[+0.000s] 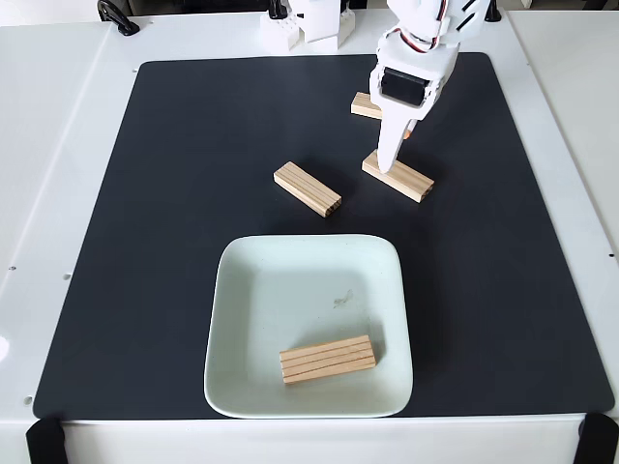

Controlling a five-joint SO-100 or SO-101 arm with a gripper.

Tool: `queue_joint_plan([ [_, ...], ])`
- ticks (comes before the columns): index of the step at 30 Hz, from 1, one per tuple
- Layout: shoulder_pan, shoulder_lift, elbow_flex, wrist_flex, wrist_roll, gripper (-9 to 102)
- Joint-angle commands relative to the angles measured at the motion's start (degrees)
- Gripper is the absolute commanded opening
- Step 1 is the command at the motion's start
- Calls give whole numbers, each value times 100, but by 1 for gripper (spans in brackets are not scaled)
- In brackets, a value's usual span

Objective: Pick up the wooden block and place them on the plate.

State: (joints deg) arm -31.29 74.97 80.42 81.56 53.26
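Several wooden blocks show in the fixed view. One wooden block (327, 359) lies inside the plate (242, 290), near its front edge. Another block (307, 189) rests on the black mat just behind the plate. A third block (404, 180) lies to its right, and my white gripper (391, 160) points down at that block's left end, with one fingertip at or just above it. A further block (365, 104) behind is partly hidden by the gripper. The second finger is hard to make out, so how the jaws stand is unclear.
A black mat (145, 242) covers the white table (58, 145). White parts (309, 29) stand at the back edge near the arm's base. Black clamps sit at the front corners (44, 440).
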Motion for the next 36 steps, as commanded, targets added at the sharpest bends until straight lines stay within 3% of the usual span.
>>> queue_joint_plan([
  [1, 18, 44, 132, -237, 35, 25],
  [36, 105, -510, 79, -853, 193, 24],
])
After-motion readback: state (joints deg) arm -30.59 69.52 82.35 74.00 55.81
